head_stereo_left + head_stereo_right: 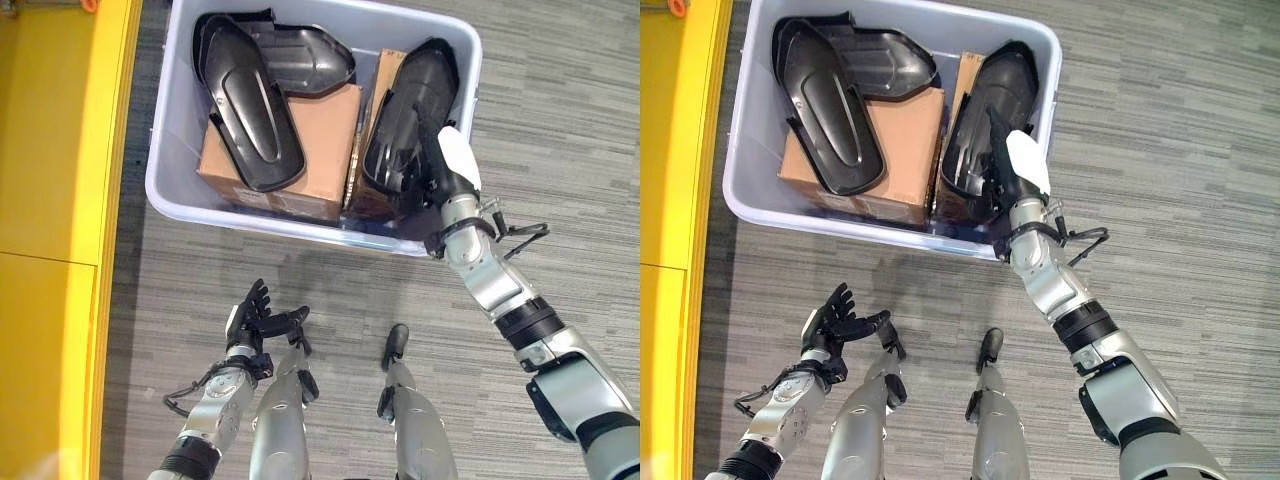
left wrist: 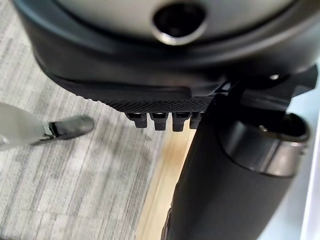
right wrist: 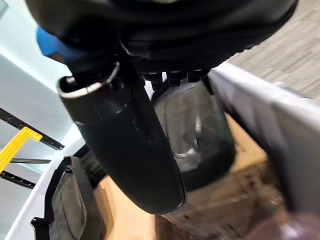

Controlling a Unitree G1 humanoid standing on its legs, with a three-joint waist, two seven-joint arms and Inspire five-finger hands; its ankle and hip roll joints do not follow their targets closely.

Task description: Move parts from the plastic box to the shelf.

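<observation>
A pale plastic box [image 1: 168, 160] stands on the floor ahead. Inside it, black moulded parts lie on cardboard boxes [image 1: 325, 140]. One long part [image 1: 250, 110] rests at the left with another [image 1: 310, 55] behind it, and a third part [image 1: 400, 110] leans at the right. My right hand [image 1: 443, 178] reaches over the box's near rim, fingers straight along the right part [image 3: 200, 130], the back of the hand covered in white. Low at the left, my left hand [image 1: 252, 318] hangs over the floor, fingers spread and holding nothing.
A yellow shelf surface [image 1: 60, 150] runs along the left side, close to the box's left wall. Grey striped carpet [image 1: 560, 100] lies around the box, with free floor to its right and in front of it.
</observation>
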